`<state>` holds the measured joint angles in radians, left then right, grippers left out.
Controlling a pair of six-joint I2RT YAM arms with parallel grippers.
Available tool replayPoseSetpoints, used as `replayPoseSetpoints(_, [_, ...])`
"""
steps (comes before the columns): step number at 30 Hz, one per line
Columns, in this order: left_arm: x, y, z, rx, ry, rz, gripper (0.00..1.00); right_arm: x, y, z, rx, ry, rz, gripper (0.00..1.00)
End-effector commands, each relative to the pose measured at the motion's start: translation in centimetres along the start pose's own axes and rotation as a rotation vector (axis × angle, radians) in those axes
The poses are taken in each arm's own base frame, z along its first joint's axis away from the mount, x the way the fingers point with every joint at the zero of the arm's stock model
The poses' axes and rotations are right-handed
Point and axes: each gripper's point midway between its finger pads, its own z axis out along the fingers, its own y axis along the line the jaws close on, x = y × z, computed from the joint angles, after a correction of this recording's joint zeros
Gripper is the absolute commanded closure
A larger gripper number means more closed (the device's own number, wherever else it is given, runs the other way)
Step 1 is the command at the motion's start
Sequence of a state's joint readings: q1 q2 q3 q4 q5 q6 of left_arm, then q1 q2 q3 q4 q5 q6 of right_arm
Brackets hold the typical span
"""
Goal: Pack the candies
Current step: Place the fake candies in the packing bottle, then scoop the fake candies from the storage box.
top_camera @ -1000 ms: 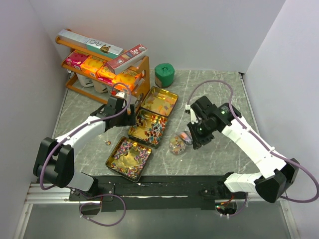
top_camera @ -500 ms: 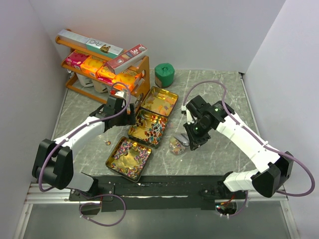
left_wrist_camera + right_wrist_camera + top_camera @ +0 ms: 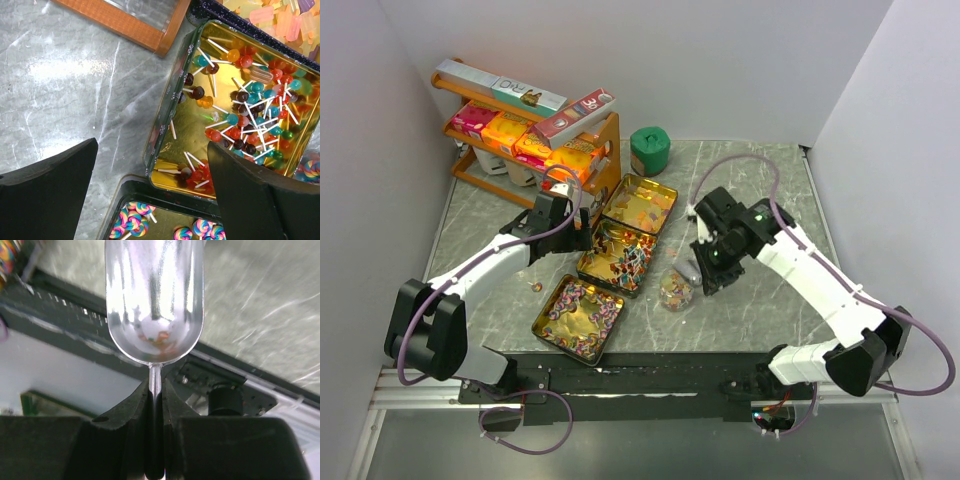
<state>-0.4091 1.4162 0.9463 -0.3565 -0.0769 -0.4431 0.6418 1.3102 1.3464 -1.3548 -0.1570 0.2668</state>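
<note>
**Clearance: right side open, left and centre obstructed.**
The table (image 3: 745, 325) is bare at front right. Three tins (image 3: 617, 257) run diagonally through centre. A wooden rack (image 3: 535, 140) fills the back-left corner, a green container (image 3: 649, 151) beside it. A jar (image 3: 674, 291) and the scoop (image 3: 688, 271) held by the right gripper (image 3: 156, 395) stand just right of the tins.

Robot lab test cell, not a home or shop. Plain white walls (image 3: 720, 60) box in a grey marbled tabletop (image 3: 760, 300). Two cabled arms, left arm (image 3: 490, 262) and right arm (image 3: 820, 285), are bolted to a black rail (image 3: 650, 372) at its near edge. Staged props: wooden rack (image 3: 611, 140) at the far-left corner, tins (image 3: 548, 301) of candies (image 3: 620, 255).
</note>
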Motion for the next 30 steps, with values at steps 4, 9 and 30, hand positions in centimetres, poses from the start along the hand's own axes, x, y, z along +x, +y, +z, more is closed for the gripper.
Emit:
replayPoseSetpoints(4, [-1.6,-0.6,-0.9,0.025,-0.064,-0.011,0.03,-1.4,-2.7,-5.6,0.169,-0.169,-0.026,1.00])
replayPoseSetpoints(9, [-1.9,-0.4,-1.2,0.017,-0.079,-0.002,0.04,-5.8,-2.4,-5.9,0.171,-0.356,-0.084,1.00])
replayPoseSetpoints(30, [-2.7,-0.9,-1.8,0.043,-0.088,0.033,0.04,-21.6,-0.8,-6.8,0.282,-0.961,-0.609,1.00])
